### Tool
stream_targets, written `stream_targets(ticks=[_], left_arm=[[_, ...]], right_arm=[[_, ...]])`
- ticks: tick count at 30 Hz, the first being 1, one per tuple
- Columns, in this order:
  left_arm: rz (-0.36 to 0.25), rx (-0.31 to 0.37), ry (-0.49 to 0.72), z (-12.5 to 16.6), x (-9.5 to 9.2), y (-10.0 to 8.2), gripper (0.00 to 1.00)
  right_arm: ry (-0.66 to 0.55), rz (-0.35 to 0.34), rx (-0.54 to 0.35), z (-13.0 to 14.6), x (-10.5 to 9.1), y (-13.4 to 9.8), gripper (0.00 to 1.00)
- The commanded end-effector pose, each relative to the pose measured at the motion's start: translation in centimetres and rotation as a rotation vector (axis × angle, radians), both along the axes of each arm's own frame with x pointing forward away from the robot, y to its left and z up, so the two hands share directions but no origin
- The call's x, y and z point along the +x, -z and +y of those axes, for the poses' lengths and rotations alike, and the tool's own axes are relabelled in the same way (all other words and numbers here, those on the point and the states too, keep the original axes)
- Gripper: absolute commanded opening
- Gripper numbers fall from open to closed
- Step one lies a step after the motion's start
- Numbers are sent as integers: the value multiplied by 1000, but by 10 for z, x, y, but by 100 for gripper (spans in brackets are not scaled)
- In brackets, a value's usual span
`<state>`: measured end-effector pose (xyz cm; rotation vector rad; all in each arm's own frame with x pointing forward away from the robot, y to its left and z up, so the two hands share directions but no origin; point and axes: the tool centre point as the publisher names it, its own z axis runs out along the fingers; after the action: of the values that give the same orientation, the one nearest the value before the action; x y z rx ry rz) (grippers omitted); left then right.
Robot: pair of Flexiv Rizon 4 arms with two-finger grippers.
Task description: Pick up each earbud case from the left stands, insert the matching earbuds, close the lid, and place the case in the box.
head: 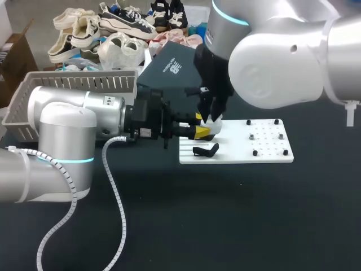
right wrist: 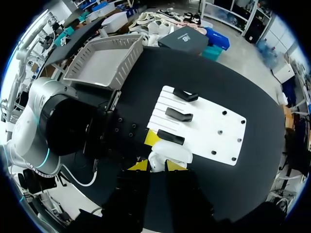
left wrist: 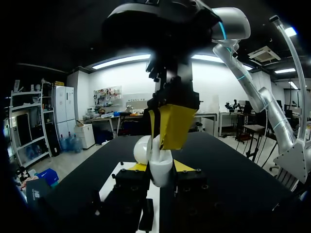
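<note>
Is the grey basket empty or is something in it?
Empty: the right wrist view looks down into the basket and shows only bare floor.

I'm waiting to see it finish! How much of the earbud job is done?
Done: one white case is off the black stands, gripped by the left end effector. In hand: the right end effector sits right over it; what it does there is hidden. Left: no case shows in the grey basket yet, so boxing it remains.
</note>
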<state>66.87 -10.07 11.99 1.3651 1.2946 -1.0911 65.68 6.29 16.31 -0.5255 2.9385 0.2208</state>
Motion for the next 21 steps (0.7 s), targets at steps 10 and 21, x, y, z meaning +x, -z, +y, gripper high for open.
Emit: stream_targets(ticks=[10, 21], left_arm=[[-3, -1, -6, 0, -2, 0, 0], [-3, -1, -6, 0, -2, 0, 0]], right_arm=[[0, -2, -3, 2, 1, 1, 35], [87, -87, 24, -18, 3, -27, 82]])
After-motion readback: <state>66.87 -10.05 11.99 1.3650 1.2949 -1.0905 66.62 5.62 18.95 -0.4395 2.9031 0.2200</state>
